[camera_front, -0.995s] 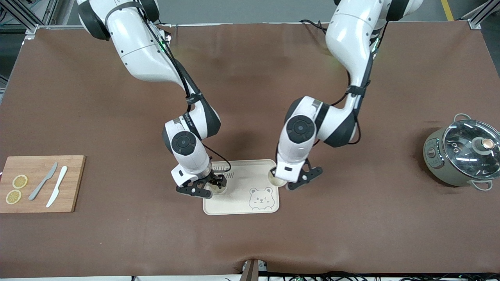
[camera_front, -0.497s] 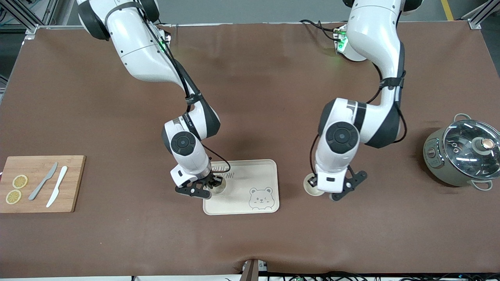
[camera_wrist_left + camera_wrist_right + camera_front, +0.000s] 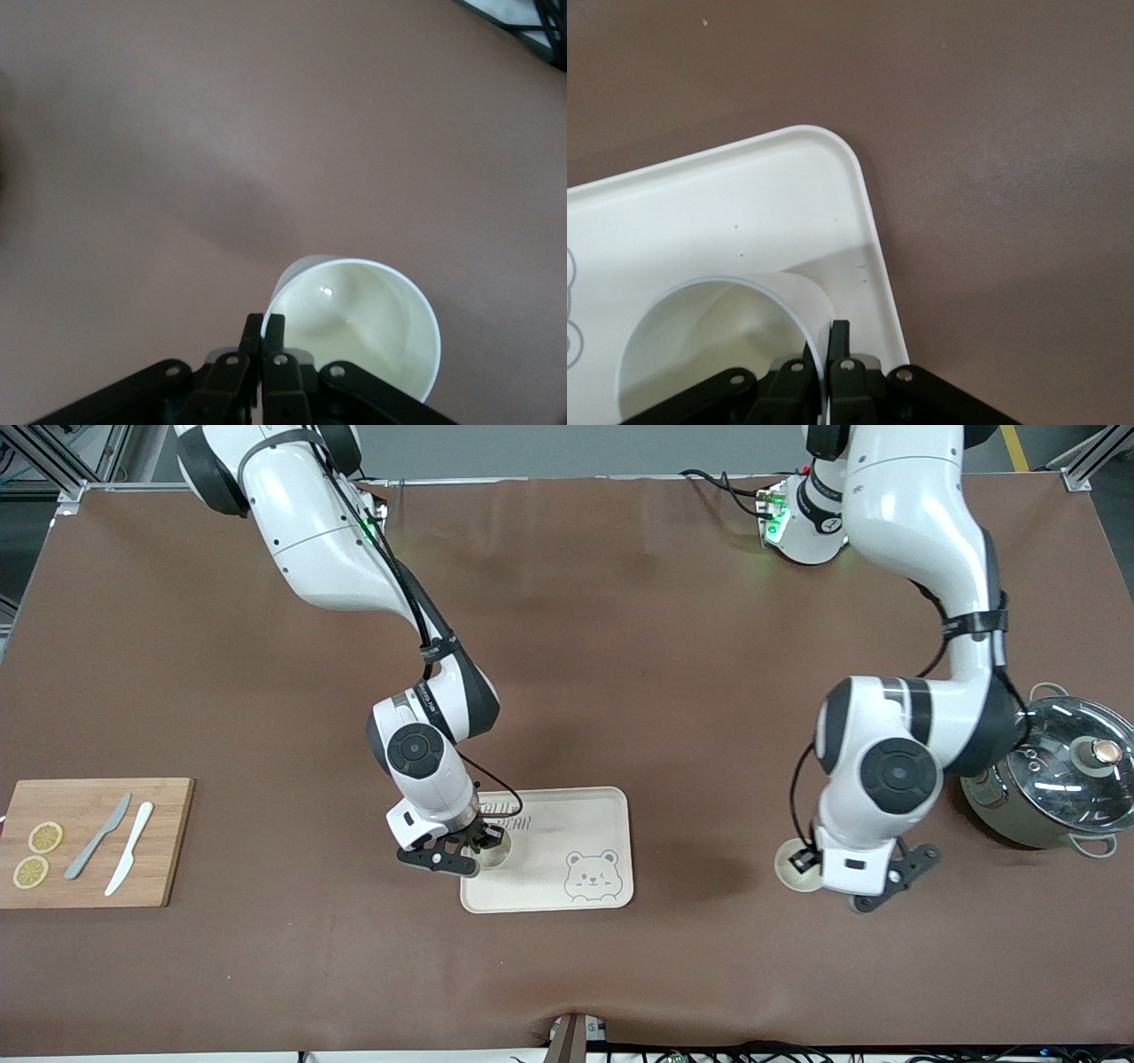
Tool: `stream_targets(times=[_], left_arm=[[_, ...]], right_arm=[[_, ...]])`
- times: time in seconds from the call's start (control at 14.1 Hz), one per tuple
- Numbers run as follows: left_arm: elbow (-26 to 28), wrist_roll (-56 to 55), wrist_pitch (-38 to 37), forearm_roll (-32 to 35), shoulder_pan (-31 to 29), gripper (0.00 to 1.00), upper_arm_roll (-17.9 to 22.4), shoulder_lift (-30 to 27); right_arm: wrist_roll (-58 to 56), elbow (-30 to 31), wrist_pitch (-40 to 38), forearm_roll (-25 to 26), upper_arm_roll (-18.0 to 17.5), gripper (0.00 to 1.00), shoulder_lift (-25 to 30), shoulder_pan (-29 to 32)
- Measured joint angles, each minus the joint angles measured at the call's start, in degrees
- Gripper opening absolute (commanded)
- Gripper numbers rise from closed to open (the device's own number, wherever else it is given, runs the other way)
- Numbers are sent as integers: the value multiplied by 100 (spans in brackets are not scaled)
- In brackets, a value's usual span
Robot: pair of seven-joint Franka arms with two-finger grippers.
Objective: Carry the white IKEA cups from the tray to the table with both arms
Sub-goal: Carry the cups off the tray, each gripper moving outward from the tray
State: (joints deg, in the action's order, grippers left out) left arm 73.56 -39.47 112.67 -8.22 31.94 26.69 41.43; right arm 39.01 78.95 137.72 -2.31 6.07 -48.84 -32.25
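A cream bear-printed tray (image 3: 576,824) lies on the brown table. My right gripper (image 3: 483,841) is shut on the rim of one white cup (image 3: 498,852), which sits in the tray at its end toward the right arm. In the right wrist view my right gripper (image 3: 825,341) pinches the cup's (image 3: 718,345) wall by a corner of the tray (image 3: 744,204). My left gripper (image 3: 802,861) is shut on the rim of the second white cup (image 3: 791,870) over bare table between the tray and the pot. In the left wrist view my left gripper (image 3: 263,329) pinches this cup (image 3: 363,332).
An olive pot with a glass lid (image 3: 1054,779) stands at the left arm's end, close beside the left arm's elbow. A wooden cutting board (image 3: 89,841) with two lemon slices and two knives lies at the right arm's end.
My left gripper has carried its cup off the tray's edge toward the left arm's end of the table, close to the pot. The right arm and its cup have not moved.
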Motion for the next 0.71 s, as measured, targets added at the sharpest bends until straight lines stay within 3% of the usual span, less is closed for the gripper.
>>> stream_targets(times=[0.14, 0.36, 0.71], left_arm=[[1, 660, -1, -143, -260, 0, -5, -3], [8, 1515, -9, -360, -640, 0, -13, -4], [200, 2963, 19, -702, -1314, 0, -42, 1]], right_arm=[[0, -112, -182, -1, 60, 0, 19, 53], [-291, -663, -1207, -2, 84, 0, 70, 357], [-1840, -1170, -2217, -352, 83, 0, 333, 1139]])
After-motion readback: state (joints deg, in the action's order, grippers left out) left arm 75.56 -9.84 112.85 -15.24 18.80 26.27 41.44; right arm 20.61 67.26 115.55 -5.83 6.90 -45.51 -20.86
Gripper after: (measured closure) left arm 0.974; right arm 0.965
